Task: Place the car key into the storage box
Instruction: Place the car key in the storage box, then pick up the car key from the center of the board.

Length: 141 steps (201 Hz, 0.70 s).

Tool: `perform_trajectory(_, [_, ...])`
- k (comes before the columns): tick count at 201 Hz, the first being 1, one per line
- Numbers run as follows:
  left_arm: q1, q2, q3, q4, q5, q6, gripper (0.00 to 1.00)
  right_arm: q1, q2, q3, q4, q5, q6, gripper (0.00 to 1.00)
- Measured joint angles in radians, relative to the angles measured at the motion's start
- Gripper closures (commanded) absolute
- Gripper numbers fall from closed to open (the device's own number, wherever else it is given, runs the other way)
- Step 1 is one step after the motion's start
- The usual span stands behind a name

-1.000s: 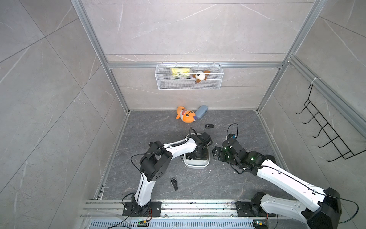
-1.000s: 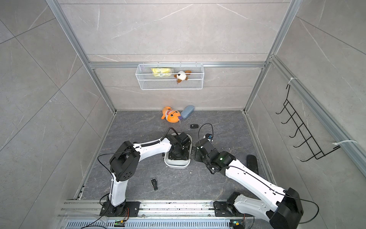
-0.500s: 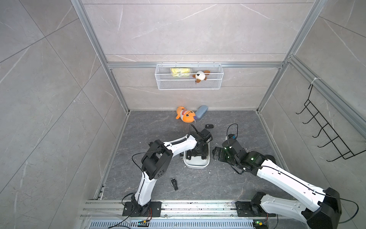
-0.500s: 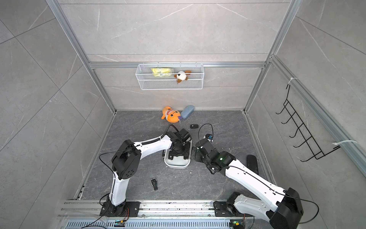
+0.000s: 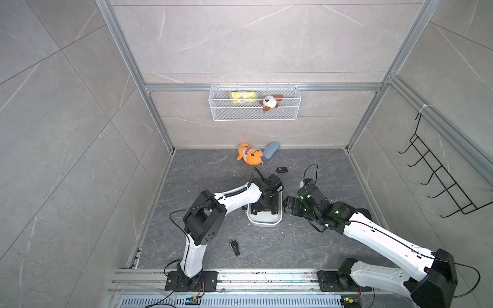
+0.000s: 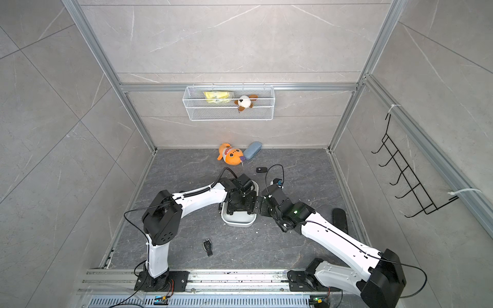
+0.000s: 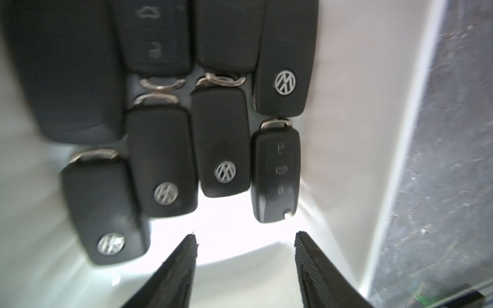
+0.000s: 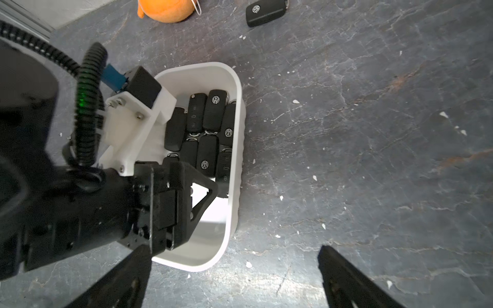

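Since a second ago the left gripper (image 7: 245, 234) has spread its fingers wider, and now they stand apart with nothing between them, inside the white storage box (image 7: 346, 106). The car key (image 7: 276, 173) lies in the box just ahead of them, beside other car keys (image 7: 224, 141). The right gripper (image 8: 234, 248) hangs just beside the box, fingers spread wide.

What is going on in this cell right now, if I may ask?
The left pincer is down inside the storage box, jaws apart with nothing between them, next to the rows of black car keys lying in it. The right pincer hovers open and empty beside the box. On the floor, one stray key lies near the orange plush toy, and a second stray key lies in front of the box.
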Motion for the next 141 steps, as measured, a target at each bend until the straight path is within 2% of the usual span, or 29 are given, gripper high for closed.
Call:
perform_trajectory(23, [0.007,-0.077,-0.021,-0.015,-0.032,-0.006,0.21,0.000,0.022,0.015,0.037,-0.035,-0.015,0.00])
perform_trajectory(51, [0.023,-0.157,-0.065,-0.035,-0.081,-0.019,0.00,0.000,0.072,0.038,0.076,-0.074,-0.031,0.00])
perform_trajectory(109, [0.097,-0.275,-0.182,-0.086,-0.148,-0.035,0.00,0.029,0.167,0.101,0.139,-0.134,-0.053,0.00])
perform_trajectory(141, [0.184,-0.363,-0.253,-0.094,-0.154,-0.030,0.00,0.049,0.219,0.132,0.167,-0.156,-0.056,0.00])
